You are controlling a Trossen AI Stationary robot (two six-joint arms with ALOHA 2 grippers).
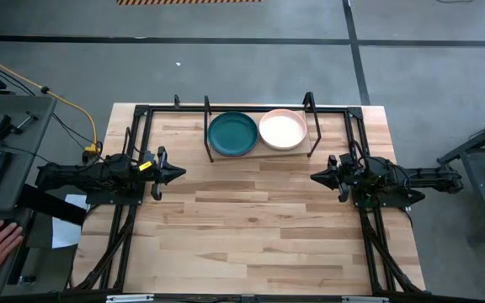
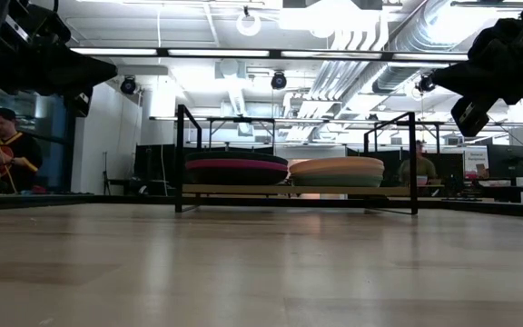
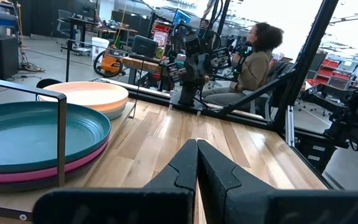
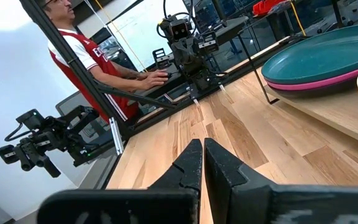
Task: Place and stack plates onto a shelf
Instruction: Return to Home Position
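The large butcher-block tabletop (image 1: 259,227) is pale wood in glued strips, smooth, with a soft sheen seen at low angle. The small shelf's light-wood board (image 2: 334,190) looks matt, and its thin black wire frame (image 3: 61,134) is satin metal. The round dark teal plate (image 1: 232,134) and the round pale pink plate (image 1: 283,130) are smooth and faintly glossy. The left gripper (image 1: 179,173) has dark, matt, plastic-looking fingers (image 3: 179,169).

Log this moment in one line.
shelf: teal plate, pink plate atop two stacks | left gripper: shut, left side | right gripper: shut, right side
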